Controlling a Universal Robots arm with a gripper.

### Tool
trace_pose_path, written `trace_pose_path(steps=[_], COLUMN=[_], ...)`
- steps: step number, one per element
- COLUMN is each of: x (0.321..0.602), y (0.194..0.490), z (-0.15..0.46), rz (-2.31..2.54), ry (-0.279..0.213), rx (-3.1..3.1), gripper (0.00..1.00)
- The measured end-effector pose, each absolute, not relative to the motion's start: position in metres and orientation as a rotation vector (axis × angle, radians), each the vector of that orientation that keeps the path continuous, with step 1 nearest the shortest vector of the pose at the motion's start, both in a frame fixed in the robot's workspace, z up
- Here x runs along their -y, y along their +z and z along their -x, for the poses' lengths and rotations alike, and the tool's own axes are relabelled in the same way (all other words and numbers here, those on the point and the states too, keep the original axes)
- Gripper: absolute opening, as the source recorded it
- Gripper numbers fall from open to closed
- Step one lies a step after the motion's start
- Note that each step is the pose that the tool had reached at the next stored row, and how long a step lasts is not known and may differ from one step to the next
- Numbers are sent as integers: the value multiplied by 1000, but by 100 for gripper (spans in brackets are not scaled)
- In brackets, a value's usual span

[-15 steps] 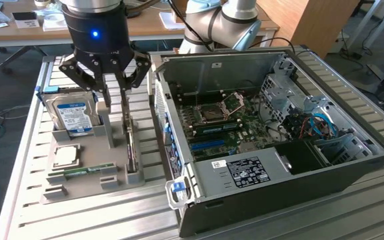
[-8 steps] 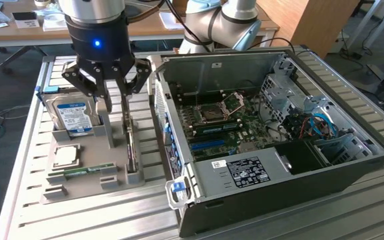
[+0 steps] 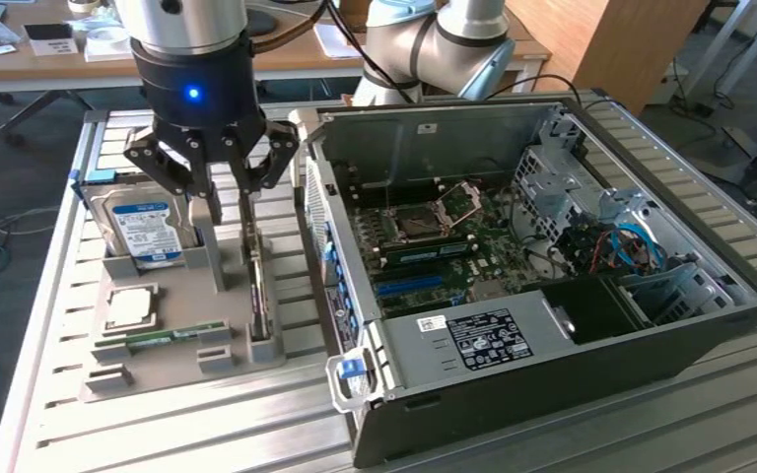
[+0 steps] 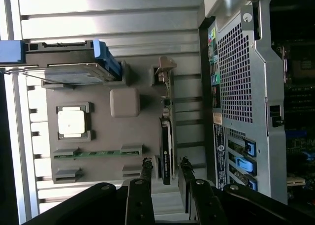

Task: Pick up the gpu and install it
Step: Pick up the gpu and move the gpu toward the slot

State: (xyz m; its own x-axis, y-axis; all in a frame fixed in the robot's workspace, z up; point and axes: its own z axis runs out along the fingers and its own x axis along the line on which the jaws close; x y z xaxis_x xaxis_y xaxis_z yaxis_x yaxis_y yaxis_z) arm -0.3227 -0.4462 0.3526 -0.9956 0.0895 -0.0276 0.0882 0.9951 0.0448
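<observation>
The gpu (image 3: pixel 260 294) stands on its long edge in a slot of the grey holder tray (image 3: pixel 169 370), a thin dark card with a grey bracket at its far end. From the wrist it appears edge-on (image 4: pixel 167 141). My gripper (image 3: pixel 230 202) hangs over the tray just above the card, beside the open computer case (image 3: pixel 523 325). The gripper (image 4: pixel 165 173) is open, one finger on each side of the card's near end with a gap to each. Nothing is held.
On the same tray stand a silver hard drive with a blue label (image 3: pixel 142 227), a square processor (image 3: pixel 129 307) and a green memory stick (image 3: pixel 162 338). The case lies open with its motherboard (image 3: pixel 445 246) exposed. Its perforated rear panel (image 4: pixel 241 82) is close beside the card.
</observation>
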Motion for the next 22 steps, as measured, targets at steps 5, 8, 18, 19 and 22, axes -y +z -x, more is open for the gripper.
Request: trace_pose_path(steps=[5, 8, 18, 19, 22], x=[446, 446, 446, 446, 446], y=[344, 341, 326, 324, 319], z=[322, 318, 309, 309, 309], rz=[-139, -138, -139, -139, -138], ry=[68, 67, 67, 67, 67], rx=[-3108, -3108, -3109, -3109, -3109], gripper=[36, 36, 36, 36, 36])
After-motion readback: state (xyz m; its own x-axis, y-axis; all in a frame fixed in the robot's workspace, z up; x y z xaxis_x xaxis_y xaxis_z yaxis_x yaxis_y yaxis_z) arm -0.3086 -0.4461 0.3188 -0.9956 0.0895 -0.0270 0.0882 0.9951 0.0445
